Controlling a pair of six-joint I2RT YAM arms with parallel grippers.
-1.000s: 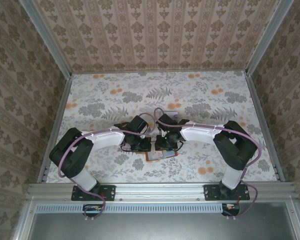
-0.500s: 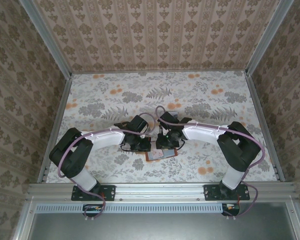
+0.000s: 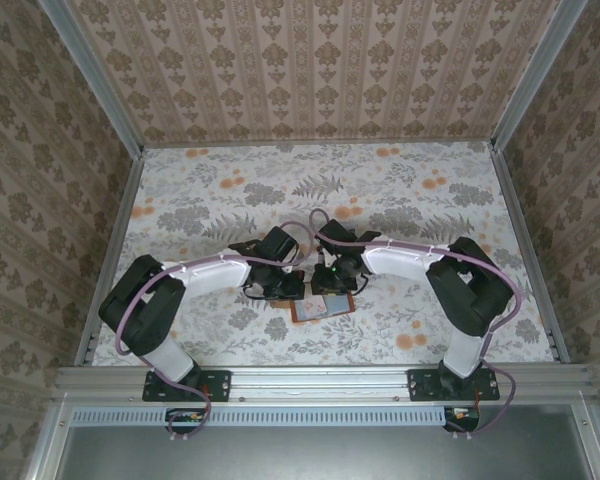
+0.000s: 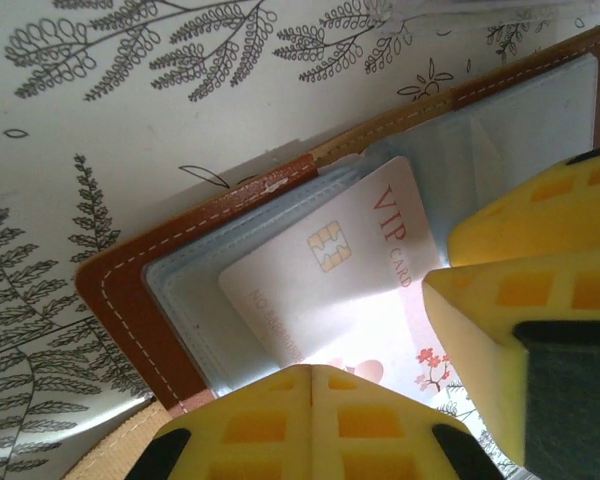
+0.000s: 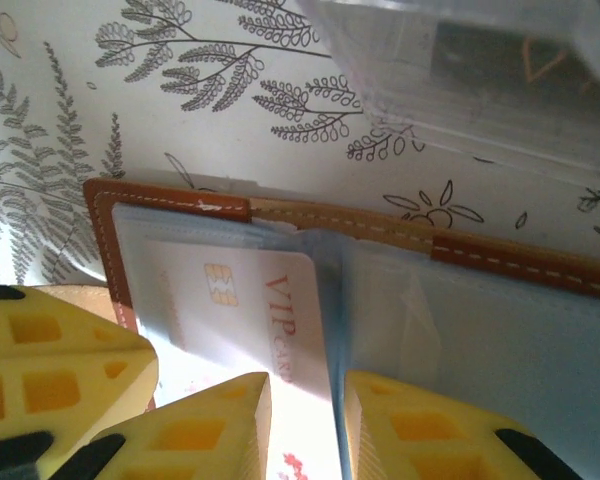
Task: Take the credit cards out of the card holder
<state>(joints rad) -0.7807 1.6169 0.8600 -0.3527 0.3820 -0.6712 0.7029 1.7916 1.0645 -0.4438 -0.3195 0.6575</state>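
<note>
The right gripper point(image 5: 305, 400) stands with its yellow fingers point(image 5: 210, 420) a narrow gap apart, tips down on the open card holder point(image 5: 500, 255). The inner edge of a pale card point(image 5: 240, 290) shows in that gap. The left gripper point(image 4: 380, 350) is spread wider, and the lower corner of the same pale card point(image 4: 320, 270) lies between its yellow pads point(image 4: 310, 420). Neither set of jaws is closed on anything. The wrist views are too tight for me to tell whether the tips press on the card or sit just over it.

The card carries a gold chip, red "VIP CARD" lettering and a small red flower mark. It sits askew in the left half of the holder, partly under a cloudy blue-grey sleeve, with one corner poking out.

The card holder point(image 4: 120, 290) lies spread flat, its reddish-brown stitched border around the blue-grey lining. A clear plastic tray point(image 5: 480, 60) sits just beyond its far edge.

From above, both arms bend inward and meet over the card holder point(image 3: 320, 308), near the front middle of the flower-patterned table point(image 3: 220, 190).
</note>
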